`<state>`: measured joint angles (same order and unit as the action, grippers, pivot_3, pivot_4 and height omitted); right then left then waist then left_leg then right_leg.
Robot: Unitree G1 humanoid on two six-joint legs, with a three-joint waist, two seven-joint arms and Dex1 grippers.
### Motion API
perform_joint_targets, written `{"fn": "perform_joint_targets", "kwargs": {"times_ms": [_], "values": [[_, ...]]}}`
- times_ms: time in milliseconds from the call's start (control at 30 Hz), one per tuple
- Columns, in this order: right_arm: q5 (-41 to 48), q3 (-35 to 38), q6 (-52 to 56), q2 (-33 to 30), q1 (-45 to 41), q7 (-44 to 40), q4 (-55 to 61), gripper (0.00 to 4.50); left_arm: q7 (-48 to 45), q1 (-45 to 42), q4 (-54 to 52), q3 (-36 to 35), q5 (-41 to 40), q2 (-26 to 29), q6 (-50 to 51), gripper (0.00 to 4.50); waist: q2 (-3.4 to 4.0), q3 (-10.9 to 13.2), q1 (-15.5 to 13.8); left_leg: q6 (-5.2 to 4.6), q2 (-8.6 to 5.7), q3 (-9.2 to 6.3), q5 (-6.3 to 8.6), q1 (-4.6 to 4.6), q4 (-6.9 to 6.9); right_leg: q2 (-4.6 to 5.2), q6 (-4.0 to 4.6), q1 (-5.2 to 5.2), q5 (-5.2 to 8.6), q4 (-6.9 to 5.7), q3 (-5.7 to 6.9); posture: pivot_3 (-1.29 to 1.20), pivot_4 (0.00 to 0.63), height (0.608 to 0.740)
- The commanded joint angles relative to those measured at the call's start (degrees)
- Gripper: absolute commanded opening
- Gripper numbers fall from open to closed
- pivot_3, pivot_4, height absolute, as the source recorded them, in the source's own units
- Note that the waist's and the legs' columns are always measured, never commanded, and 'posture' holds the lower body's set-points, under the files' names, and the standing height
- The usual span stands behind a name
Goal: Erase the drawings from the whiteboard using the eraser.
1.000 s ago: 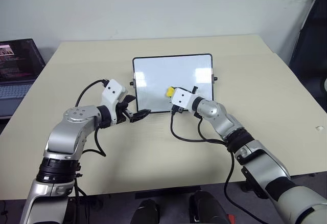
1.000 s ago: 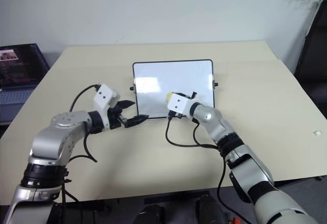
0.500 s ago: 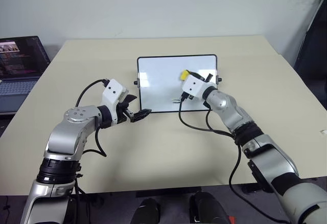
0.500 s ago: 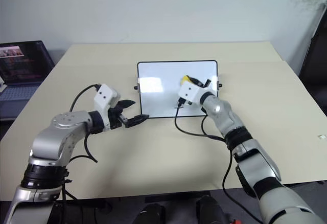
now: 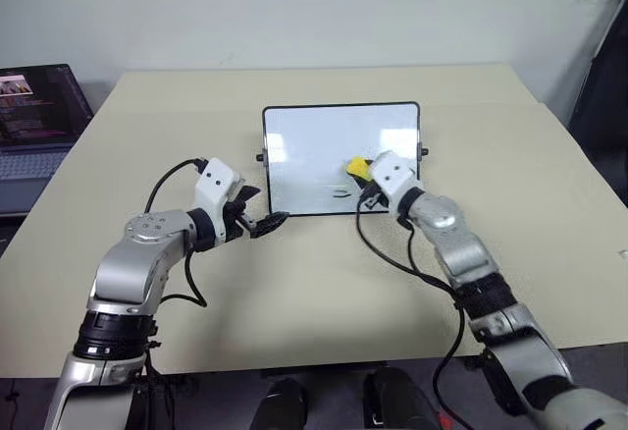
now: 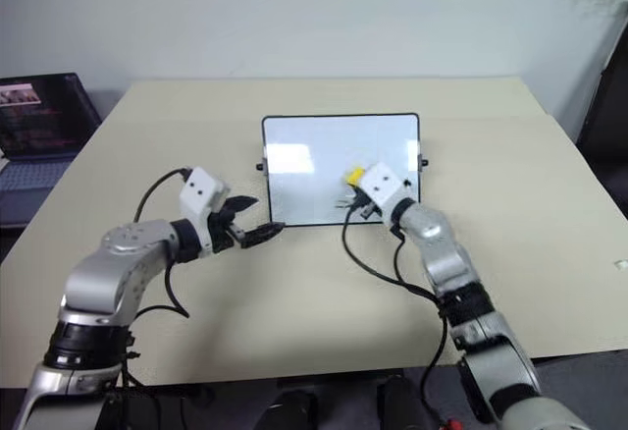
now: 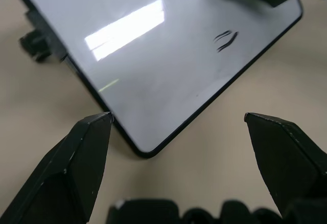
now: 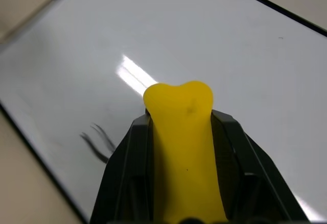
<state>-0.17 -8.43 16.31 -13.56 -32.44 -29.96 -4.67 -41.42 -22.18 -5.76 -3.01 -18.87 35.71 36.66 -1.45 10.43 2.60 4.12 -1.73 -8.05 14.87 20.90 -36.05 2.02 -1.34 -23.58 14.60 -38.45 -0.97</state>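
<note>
**Whiteboard nearly clean as eraser hangs beside the last strokes**

The whiteboard [image 5: 339, 155] stands propped up at the middle of the table [image 5: 294, 283], its long edge square to the robot, so both arms can reach it. Most of its glossy face looks bare. What shows of the drawings [image 7: 226, 39] is a pair of short curved strokes close to the board's lower edge, about midway along it.

The right gripper [image 5: 365, 180] is clamped on the eraser [image 8: 185, 147], pinching the yellow block by its long sides so that one rounded end sticks out ahead of the fingers. Held that way, the block, not the gripper, would meet the board. It sits in front of the board's lower right part, just beside the strokes; whether it touches the surface cannot be told. The black underside is not visible.

The left gripper [image 7: 176, 119] waits with fingers spread wide at the board's lower left corner, one finger by the edge and the other over the table. It touches nothing that can be seen. The stance suggests it is placed to steady the board against sliding under the wiping.

A laptop [image 5: 34, 116] stands open at the table's far left, well apart from the work.

The likely remaining job is a pass over those two strokes.
</note>
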Motion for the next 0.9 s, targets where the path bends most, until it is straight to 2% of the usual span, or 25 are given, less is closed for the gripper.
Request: {"fn": "perform_joint_targets", "kwargs": {"times_ms": [33, 167, 300, 400, 567, 767, 900], "values": [[9.5, 3.7, 10.7, -2.4, 5.5, -4.7, 15.7, 1.19, 1.2, 1.1, -2.2, -3.3, -1.1, -0.7, -2.6, 4.50, 0.02, 0.0, -0.3, 0.01, 0.03, -0.01, 0.04, 0.02, 0.03, 0.00, 0.00, 0.00, 0.01, 0.10, 0.01, 0.00, 0.150, 0.740], [13.0, 6.5, 16.5, -8.3, 14.3, -6.4, 26.8, 1.18, 1.8, 3.8, -3.4, -4.5, -1.4, -1.4, -4.0, 4.50, 0.04, 0.0, -0.6, -0.12, 0.09, 0.12, 0.24, 0.08, 0.11, -0.03, -0.07, 0.03, 0.06, 0.47, 0.05, 0.00, 0.150, 0.740], [7.6, 3.3, 13.6, -18.7, 23.3, -9.4, 32.8, 1.18, 1.9, 6.1, -4.2, -4.7, -1.5, -1.8, -5.3, 4.50, 0.03, 0.0, -0.9, -0.16, 0.05, 0.21, 0.32, 0.10, 0.10, 0.00, -0.28, 0.06, 0.18, 0.59, 0.04, 0.00, 0.150, 0.740], [4.7, 1.8, 10.3, -21.7, 26.8, -8.6, 33.9, 1.18, 1.9, 7.1, -4.4, -4.5, -1.5, -2.0, -6.1, 4.50, 0.01, 0.0, -0.8, -0.18, 0.11, 0.28, 0.33, 0.06, 0.09, -0.03, -0.47, 0.10, 0.30, 0.61, 0.03, 0.00, 0.150, 0.740], [-3.5, -1.2, -0.2, -21.7, 26.7, -3.8, 30.4, 1.18, 1.3, 7.8, -5.2, -3.3, -1.0, -2.2, -7.0, 4.50, 0.00, 0.0, -0.8, -0.16, 0.21, 0.37, 0.32, -0.04, 0.02, -0.12, -0.46, 0.16, 0.30, 0.58, 0.00, 0.00, 0.150, 0.740], [-6.8, -4.0, -7.1, -17.1, 22.7, -0.7, 25.6, 1.18, 1.2, 7.1, -4.5, -4.0, -1.3, -2.0, -7.7, 4.50, -0.01, 0.0, -0.8, -0.13, 0.20, 0.33, 0.30, -0.05, -0.01, -0.16, -0.46, 0.23, 0.30, 0.60, 0.01, 0.00, 0.150, 0.740], [-5.7, -4.1, -6.6, -11.9, 18.6, 1.1, 21.7, 1.18, 1.6, 6.3, -3.8, -4.4, -1.4, -2.4, -8.0, 4.50, -0.01, 0.0, -0.8, -0.10, 0.21, 0.31, 0.28, -0.05, -0.01, -0.16, -0.45, 0.23, 0.29, 0.59, 0.01, 0.00, 0.150, 0.740]]}}
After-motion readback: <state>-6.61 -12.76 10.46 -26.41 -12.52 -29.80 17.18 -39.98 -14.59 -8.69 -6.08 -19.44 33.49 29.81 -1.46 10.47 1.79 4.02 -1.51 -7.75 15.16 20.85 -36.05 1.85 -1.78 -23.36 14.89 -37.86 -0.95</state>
